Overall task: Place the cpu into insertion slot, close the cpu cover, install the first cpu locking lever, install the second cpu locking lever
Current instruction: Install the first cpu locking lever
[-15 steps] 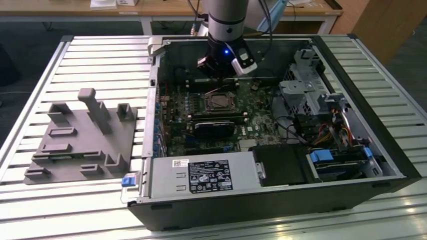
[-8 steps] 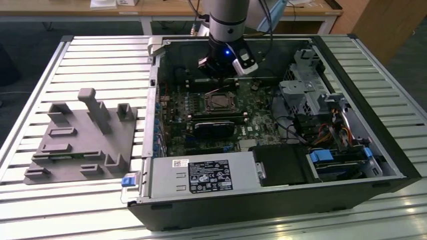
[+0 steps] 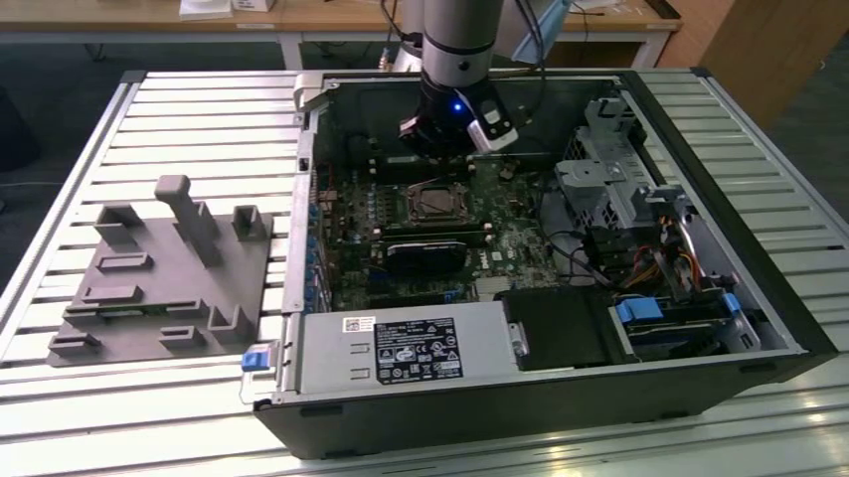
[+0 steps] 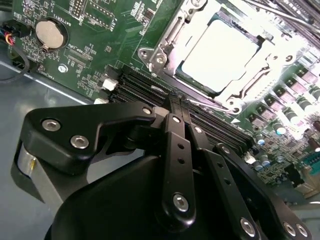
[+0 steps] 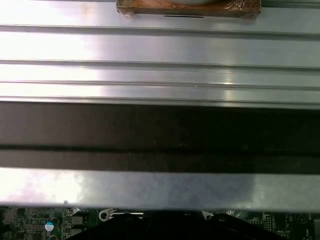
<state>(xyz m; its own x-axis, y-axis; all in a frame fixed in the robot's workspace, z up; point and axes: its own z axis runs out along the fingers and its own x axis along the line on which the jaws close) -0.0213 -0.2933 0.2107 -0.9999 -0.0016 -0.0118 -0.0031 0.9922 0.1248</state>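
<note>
A ribbed aluminium slatted table (image 3: 199,109) carries a large black open computer case (image 3: 531,417), laid on its side so that its green motherboard (image 4: 75,50) faces up to the silver-grey robot arm (image 3: 458,40) reaching down from above. The landmark is the insertion slot (image 3: 431,203), the small square socket with a silvery rim near the middle of the board. The black linkage gripper (image 4: 176,100) hangs just beside this slot, over the long narrow black memory slots (image 4: 145,90) that run along one side of it. Its fingers are drawn together with nothing visible between them, which I judge suits prodding a thin part rather than carrying. On the slot lies the cpu cover (image 4: 175,37), a thin silvery metal frame that seems folded down flat. Through its cut-out shows the cpu (image 4: 220,50), a flat square chip with a dull silver top, seated in the slot and pinned there by the frame. Whether the thin levers beside the slot are latched I cannot tell
</note>
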